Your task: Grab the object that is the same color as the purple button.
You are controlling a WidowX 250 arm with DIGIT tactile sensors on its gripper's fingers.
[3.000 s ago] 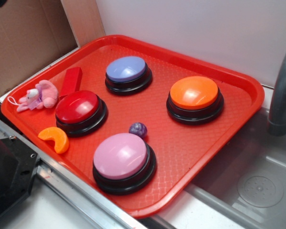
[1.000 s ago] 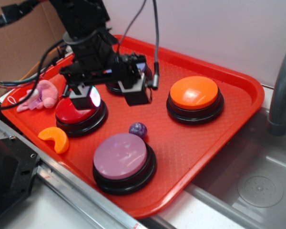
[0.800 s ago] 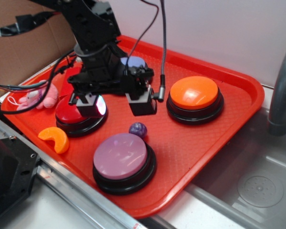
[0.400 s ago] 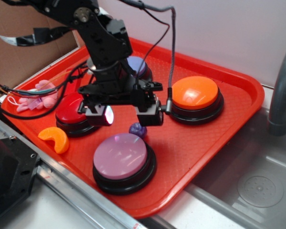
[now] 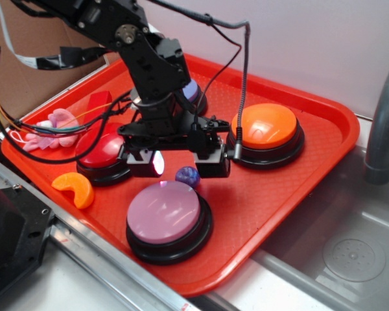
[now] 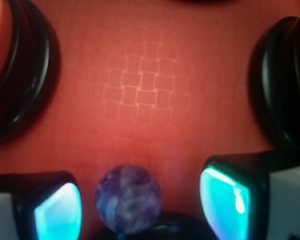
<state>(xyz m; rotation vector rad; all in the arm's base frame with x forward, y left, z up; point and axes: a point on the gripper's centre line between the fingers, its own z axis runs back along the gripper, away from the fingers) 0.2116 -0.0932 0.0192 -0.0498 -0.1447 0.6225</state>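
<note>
A small dark purple marbled ball, the object [image 5: 187, 175], lies on the red tray [image 5: 298, 175] just behind the large pale purple button [image 5: 163, 208]. My gripper [image 5: 181, 163] hangs open right over it, one finger on each side. In the wrist view the object [image 6: 129, 198] sits between the two glowing pads [image 6: 57, 214], nearer the left one, touching neither. The dark base of the purple button [image 6: 155, 227] shows just below it.
A red button [image 5: 104, 150], an orange button [image 5: 267, 127] and a blue button [image 5: 193, 94], partly hidden by the arm, stand on the tray. An orange slice [image 5: 74, 188], a pink plush toy [image 5: 55, 126] and a red block [image 5: 98, 102] lie at left. A sink [image 5: 350, 253] is at right.
The arm came into view, moved forward and right across the tray and came down, so the open fingers now straddle the purple ball. The ball has not moved.
</note>
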